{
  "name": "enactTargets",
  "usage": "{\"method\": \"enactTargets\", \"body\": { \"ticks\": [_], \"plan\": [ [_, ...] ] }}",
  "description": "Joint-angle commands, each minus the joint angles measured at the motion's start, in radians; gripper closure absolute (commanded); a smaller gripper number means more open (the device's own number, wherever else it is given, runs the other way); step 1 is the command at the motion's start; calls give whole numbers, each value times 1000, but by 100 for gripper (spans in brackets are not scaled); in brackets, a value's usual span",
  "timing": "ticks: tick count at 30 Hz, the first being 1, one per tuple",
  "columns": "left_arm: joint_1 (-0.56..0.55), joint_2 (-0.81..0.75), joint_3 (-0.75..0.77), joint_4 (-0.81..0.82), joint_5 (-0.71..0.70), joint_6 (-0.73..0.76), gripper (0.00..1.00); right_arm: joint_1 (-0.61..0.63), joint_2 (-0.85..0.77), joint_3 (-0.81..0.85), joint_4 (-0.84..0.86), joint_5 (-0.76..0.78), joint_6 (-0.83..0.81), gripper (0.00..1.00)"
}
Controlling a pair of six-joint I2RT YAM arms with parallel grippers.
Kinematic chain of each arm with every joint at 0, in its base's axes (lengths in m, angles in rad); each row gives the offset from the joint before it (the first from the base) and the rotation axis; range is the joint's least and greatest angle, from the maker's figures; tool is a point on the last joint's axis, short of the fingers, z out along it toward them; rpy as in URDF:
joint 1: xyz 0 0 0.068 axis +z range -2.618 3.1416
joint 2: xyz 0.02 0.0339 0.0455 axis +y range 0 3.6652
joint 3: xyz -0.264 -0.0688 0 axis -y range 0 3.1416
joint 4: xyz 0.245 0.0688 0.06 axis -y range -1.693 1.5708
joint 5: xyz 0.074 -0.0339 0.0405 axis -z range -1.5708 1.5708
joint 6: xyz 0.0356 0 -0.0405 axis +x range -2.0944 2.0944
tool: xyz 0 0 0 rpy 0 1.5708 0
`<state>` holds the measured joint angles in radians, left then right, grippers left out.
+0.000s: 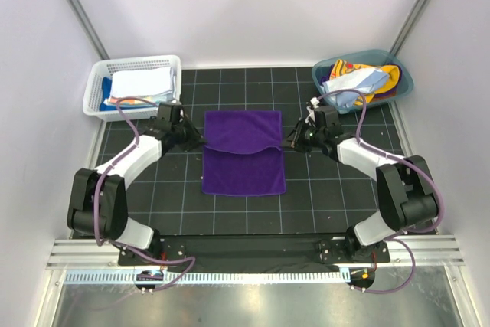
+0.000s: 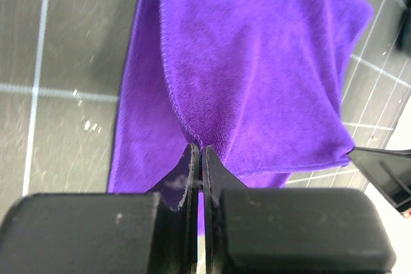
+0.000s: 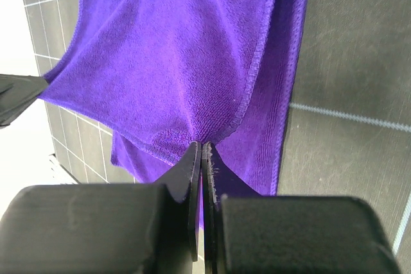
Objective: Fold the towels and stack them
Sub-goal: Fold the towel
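Top external view: a black tabletop (image 1: 321, 189) ruled in a pale grid sits inside a white-walled enclosure, with a ribbed metal rail (image 1: 253, 254) along its near edge. A white mesh basket (image 1: 98, 86) at the far left corner holds folded pale towels (image 1: 142, 84). A teal tub (image 1: 406, 74) at the far right corner holds a loose heap of towels (image 1: 360, 82) in light blue and yellow-orange.

A purple towel (image 1: 243, 162) lies partly lifted at the centre of the grid, between the two arms. It is doubled, so that an upper layer covers its far half and ends in a wavy edge across the middle. The left tool (image 1: 200, 143) meets that edge on the towel's left side. The right tool (image 1: 286, 143) meets it on the right.

The wrist cameras show what the overhead camera cannot. On the left wrist view, the black fingers are pressed together on a stitched corner of the upper layer, and the plush cloth rises in a taut peak from the pinch. The lower layer lies flat on the grid beneath. The right wrist view mirrors this, with its fingers clamped on the opposite corner and the hem fanning away from the grip. Each wrist view also catches a dark tip at the cloth's far corner, too little of it to identify.

Only the overhead camera shows the basket, the tub and the towel's whole outline.
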<state>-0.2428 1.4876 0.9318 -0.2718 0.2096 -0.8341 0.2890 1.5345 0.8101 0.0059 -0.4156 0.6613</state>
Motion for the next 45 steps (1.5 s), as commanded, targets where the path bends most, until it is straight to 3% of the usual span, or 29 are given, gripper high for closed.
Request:
{"method": "enactTargets", "body": {
  "ticks": [1, 31, 45],
  "plan": [
    [-6, -72, -40, -12, 2, 9, 96, 19, -69, -26, 11, 38, -19, 98],
    [-59, -366, -258, -98, -12, 3, 97, 72, -347, -258, -72, 78, -17, 99],
    [-61, -428, -240, -156, -26, 9, 97, 82, -412, -206, -139, 75, -29, 99]
  ]
}}
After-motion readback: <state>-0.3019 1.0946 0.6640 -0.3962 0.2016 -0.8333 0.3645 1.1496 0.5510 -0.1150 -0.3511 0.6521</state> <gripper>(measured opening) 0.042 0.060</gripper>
